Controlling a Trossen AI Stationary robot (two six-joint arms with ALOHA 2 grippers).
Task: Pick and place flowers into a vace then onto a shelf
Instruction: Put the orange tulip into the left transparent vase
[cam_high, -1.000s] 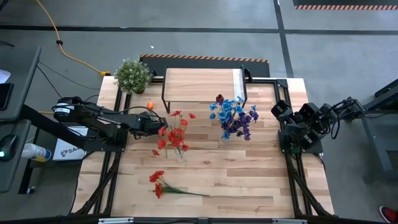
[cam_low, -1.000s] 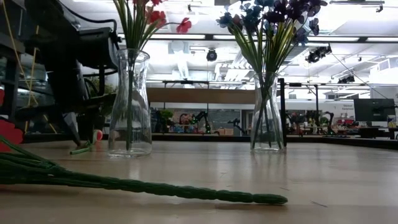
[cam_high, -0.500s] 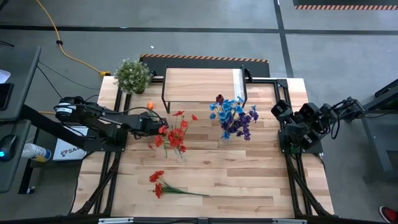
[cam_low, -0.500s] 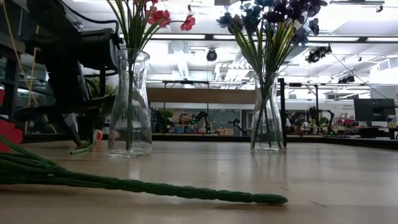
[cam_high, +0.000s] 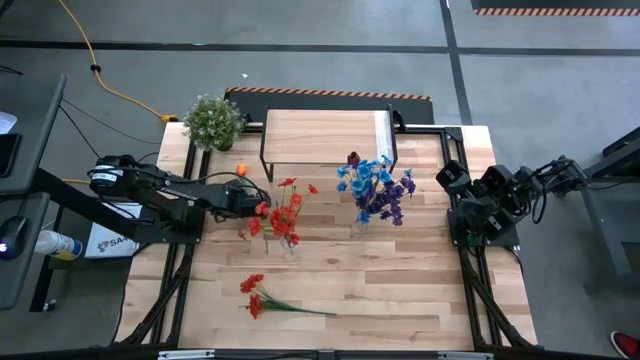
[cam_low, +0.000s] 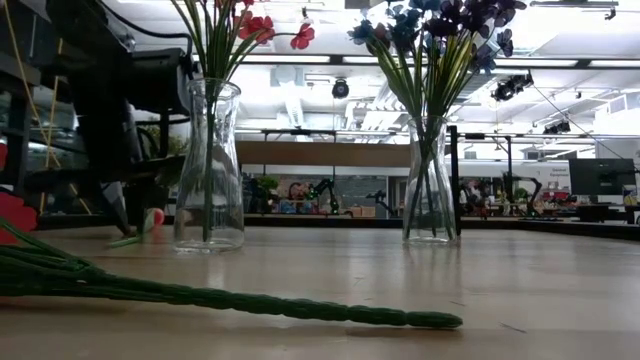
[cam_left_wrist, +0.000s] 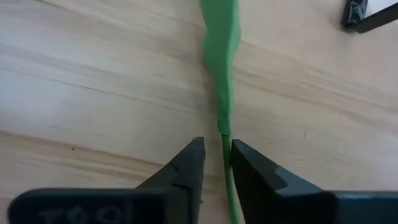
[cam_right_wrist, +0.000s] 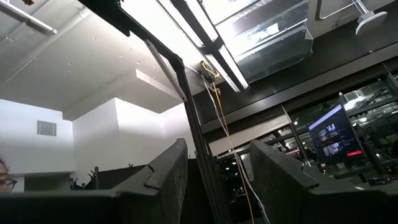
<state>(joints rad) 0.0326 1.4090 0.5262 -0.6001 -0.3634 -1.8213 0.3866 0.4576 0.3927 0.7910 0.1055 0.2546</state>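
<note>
An orange tulip (cam_high: 240, 170) lies on the wooden table in front of the shelf (cam_high: 325, 138). Its green stem (cam_left_wrist: 222, 93) runs back under my left gripper (cam_left_wrist: 216, 149). That gripper (cam_high: 256, 207) points down, open by a narrow gap, one finger on each side of the thin stem. Beside it stands a glass vase of red flowers (cam_low: 208, 165). A second vase (cam_low: 430, 180) holds blue and purple sprays (cam_high: 375, 190). A red bunch (cam_high: 258, 292) lies flat near the front edge. My right gripper (cam_right_wrist: 217, 155) waits open at the table's right edge, pointing up at the ceiling. My left gripper comes from above with its fingers across the tulip's thin stem (cam_left_wrist: 225, 155), just behind the broad leaf. One finger (cam_left_wrist: 249, 168) stands right against the stem; whether it touches, I cannot tell. The stem lies flat on the table.
A bushy potted plant (cam_high: 212, 120) stands at the far left corner. A dark red bud (cam_high: 353, 158) sits by the shelf's right end. The red bunch's long stem (cam_low: 300, 308) stretches across the near table. Bare wood lies between the vases and the front edge.
My left gripper has stayed over the tulip's stem and tipped slightly. The red blooms in the nearby vase have swayed a little.
</note>
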